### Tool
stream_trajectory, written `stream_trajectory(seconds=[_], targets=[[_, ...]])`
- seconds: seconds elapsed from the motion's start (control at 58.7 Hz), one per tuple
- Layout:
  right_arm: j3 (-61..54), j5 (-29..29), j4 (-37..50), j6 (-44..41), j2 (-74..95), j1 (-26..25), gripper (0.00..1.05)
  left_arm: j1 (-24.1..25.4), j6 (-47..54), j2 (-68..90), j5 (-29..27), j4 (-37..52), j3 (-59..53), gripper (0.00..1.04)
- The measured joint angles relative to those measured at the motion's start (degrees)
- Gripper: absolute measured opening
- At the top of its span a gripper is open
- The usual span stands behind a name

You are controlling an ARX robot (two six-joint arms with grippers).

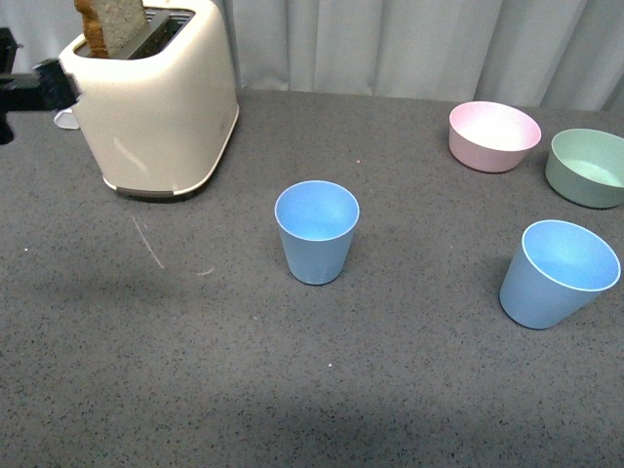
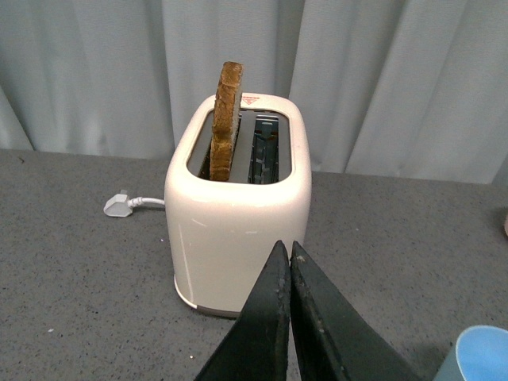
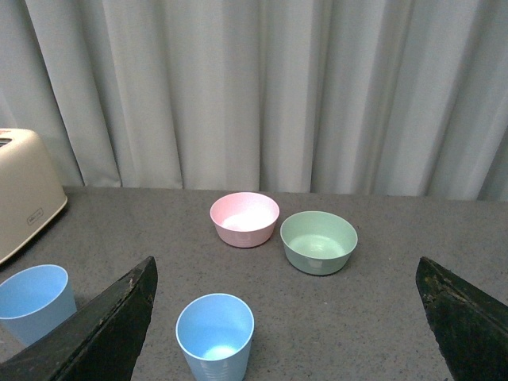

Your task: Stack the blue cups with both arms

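Two light-blue cups stand upright and apart on the grey table. One cup (image 1: 316, 230) is near the middle, the other (image 1: 559, 272) at the right. In the right wrist view the right cup (image 3: 214, 336) stands between my wide-open fingers, nearer the left finger (image 3: 111, 325), and the middle cup (image 3: 36, 302) sits at the left edge. My right gripper (image 3: 286, 317) is open and empty. My left gripper (image 2: 287, 252) is shut and empty, pointing at the toaster; a cup's rim (image 2: 480, 357) shows at the corner of that view. Only part of my left gripper shows in the front view.
A cream toaster (image 1: 156, 97) with a slice of toast (image 1: 109, 21) stands at the back left, its white plug (image 2: 119, 205) beside it. A pink bowl (image 1: 492, 135) and a green bowl (image 1: 587, 167) sit at the back right. Grey curtains hang behind the table.
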Motion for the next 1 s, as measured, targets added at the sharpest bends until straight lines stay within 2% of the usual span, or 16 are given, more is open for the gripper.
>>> stream_trajectory(seconds=[0.494, 0.545, 0.63, 1.005], targets=[[0.0, 0.0, 0.0, 0.0, 0.0, 0.0, 0.95, 8.3, 0.6, -32.7, 8.1, -19.2, -12.7, 0.04], [0.0, 0.0, 0.0, 0.0, 0.0, 0.0, 0.95, 10.7, 0.6, -35.6, 11.7, -21.5, -13.5, 0.04], [0.0, 0.0, 0.0, 0.0, 0.0, 0.0, 0.95, 12.9, 0.6, -40.0, 12.5, -25.0, -14.3, 0.04], [0.0, 0.0, 0.0, 0.0, 0.0, 0.0, 0.95, 13.2, 0.6, -55.9, 13.0, -38.8, -15.1, 0.04]])
